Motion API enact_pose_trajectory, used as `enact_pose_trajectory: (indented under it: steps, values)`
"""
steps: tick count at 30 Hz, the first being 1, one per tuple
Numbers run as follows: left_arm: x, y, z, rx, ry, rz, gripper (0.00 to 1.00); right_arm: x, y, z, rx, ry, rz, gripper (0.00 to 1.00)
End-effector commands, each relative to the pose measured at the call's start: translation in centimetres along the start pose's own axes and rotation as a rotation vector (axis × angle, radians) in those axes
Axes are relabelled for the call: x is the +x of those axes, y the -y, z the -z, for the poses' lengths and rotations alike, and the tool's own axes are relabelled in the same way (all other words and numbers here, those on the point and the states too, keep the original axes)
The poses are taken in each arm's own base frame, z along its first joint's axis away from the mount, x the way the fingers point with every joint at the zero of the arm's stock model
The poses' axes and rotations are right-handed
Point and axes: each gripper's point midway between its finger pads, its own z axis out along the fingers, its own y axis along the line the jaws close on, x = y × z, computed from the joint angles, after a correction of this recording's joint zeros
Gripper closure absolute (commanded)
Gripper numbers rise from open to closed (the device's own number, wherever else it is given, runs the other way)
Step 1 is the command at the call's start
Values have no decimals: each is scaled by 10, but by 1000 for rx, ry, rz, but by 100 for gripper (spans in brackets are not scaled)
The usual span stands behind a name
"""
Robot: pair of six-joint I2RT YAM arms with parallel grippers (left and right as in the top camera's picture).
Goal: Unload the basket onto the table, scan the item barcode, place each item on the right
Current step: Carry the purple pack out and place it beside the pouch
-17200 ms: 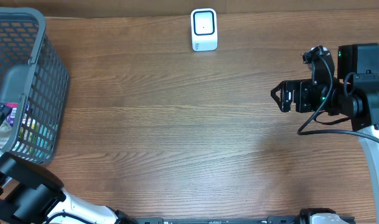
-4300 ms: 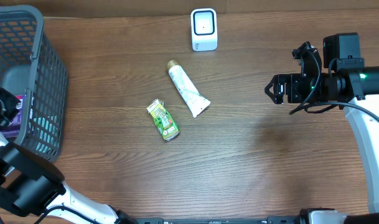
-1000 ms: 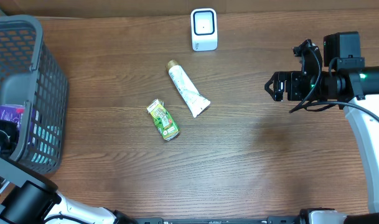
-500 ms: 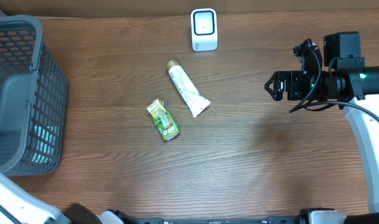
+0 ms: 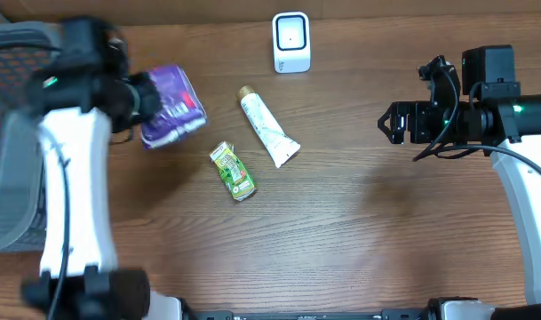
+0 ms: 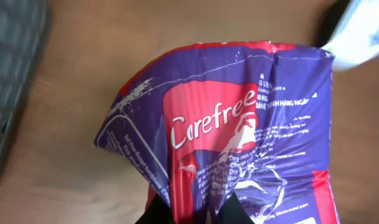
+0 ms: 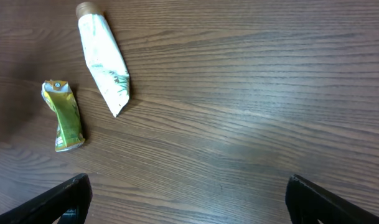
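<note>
My left gripper (image 5: 146, 105) is shut on a purple and red "Carefree" packet (image 5: 172, 116), the item, and holds it above the table left of the middle. The left wrist view is filled by the crumpled packet (image 6: 239, 137), its lower edge pinched in that gripper (image 6: 192, 214). No barcode can be made out on it. The white scanner (image 5: 291, 42) stands at the far edge, apart from the packet. My right gripper (image 5: 393, 124) hovers at the right, open and empty, its fingers wide apart (image 7: 189, 205).
A white tube (image 5: 268, 129) (image 7: 102, 65) and a small green pouch (image 5: 233, 171) (image 7: 63, 115) lie on the table between packet and right arm. The grey mesh basket (image 5: 12, 133) (image 6: 9, 81) stands at the left edge, behind my left arm.
My left arm has swung up out of the basket and rightwards over the table, carrying the purple packet. The right arm has moved slightly, and the tube and green pouch are new on the table.
</note>
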Motion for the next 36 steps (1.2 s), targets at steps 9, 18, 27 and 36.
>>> enact_pose_trajectory:
  steps: [9,18,27,36]
  values:
    - [44,-1,-173,-128,-405,50,96,-5,-4,3,-11,13,10,0]
    - [38,16,-193,-55,-402,8,58,-5,-4,3,-11,16,11,0]
    - [-31,53,-49,76,-148,-85,0,-5,-4,3,-11,17,11,0]
    - [-58,-71,87,-24,125,215,1,-4,-4,2,-11,10,9,0]
